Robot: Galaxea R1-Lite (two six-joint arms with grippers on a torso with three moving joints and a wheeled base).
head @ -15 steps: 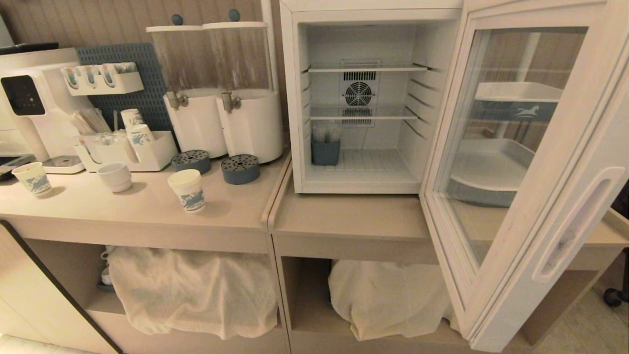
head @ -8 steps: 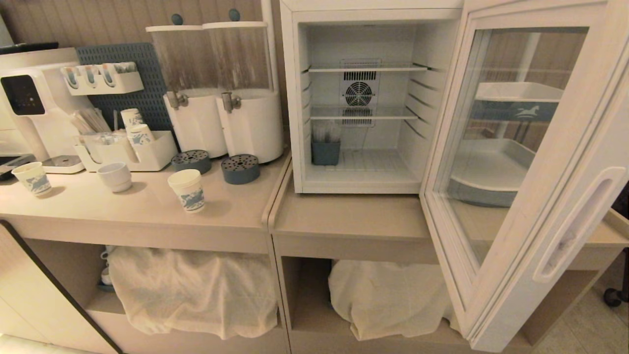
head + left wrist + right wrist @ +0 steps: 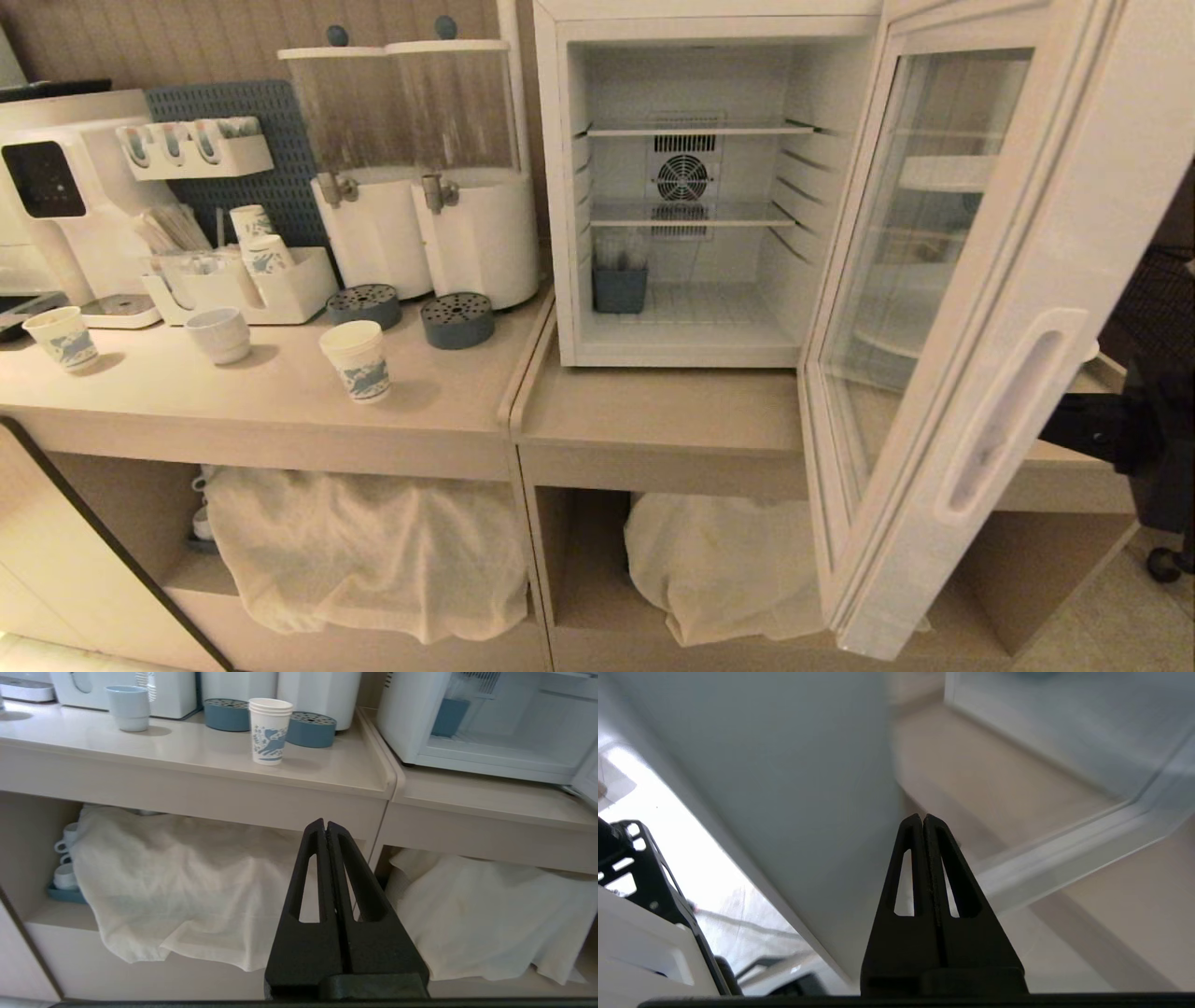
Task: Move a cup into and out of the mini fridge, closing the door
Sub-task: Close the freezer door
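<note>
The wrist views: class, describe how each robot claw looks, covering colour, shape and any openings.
The left claw and the right claw look alike: matte black, two long fingers tapering to a narrow tip from a broad base. Each finger has a slim elongated cut-out. No cables or markings show.

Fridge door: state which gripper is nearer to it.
Right. The right gripper, shut, is close against the door; the left gripper, shut, hangs low before the counter's lower shelf, well away.

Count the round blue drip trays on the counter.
2: one drip tray under the left dispenser's tap, the other drip tray under the right dispenser's, behind the cup. None seems hidden.
</note>
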